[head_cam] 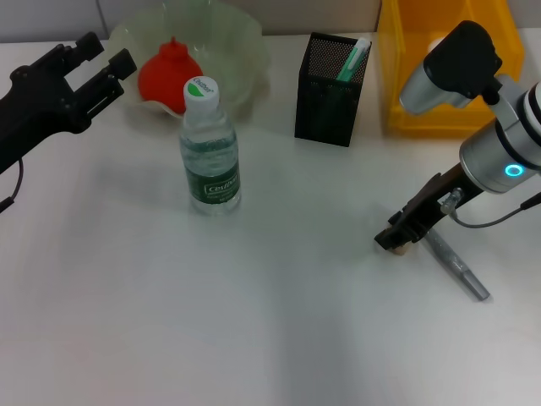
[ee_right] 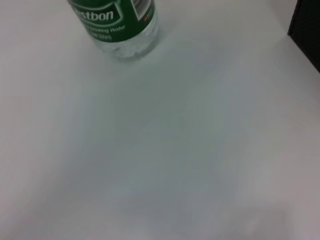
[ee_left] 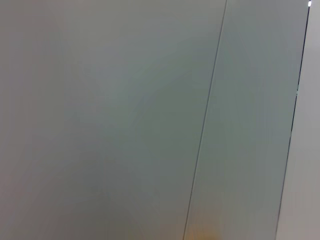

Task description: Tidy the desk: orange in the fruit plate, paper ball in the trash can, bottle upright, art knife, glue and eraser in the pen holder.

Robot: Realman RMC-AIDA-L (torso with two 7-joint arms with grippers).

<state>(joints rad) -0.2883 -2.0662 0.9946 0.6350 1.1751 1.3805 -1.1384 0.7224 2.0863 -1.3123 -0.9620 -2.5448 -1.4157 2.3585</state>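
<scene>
White desk surface (head_cam: pixel 279 330) fills the head view. The right gripper (head_cam: pixel 396 239) is lowered to the desk at the right, its tips at a small tan object that may be the eraser (head_cam: pixel 399 249); whether it is clenched or released cannot be told. A slim grey stick, probably the art knife (head_cam: pixel 456 269), lies just beside it. The orange (head_cam: pixel 166 73) already sits in the fruit plate (head_cam: pixel 245 38), the bottle (head_cam: pixel 209 152) stands upright, and a green item is in the pen holder (head_cam: pixel 328 93). The left gripper (head_cam: pixel 97 59) hovers released near the plate. Judging by this, the eraser pick is underway; next it needs a secure pinch, then a carry to the holder beside the trash can (head_cam: pixel 406 110).
</scene>
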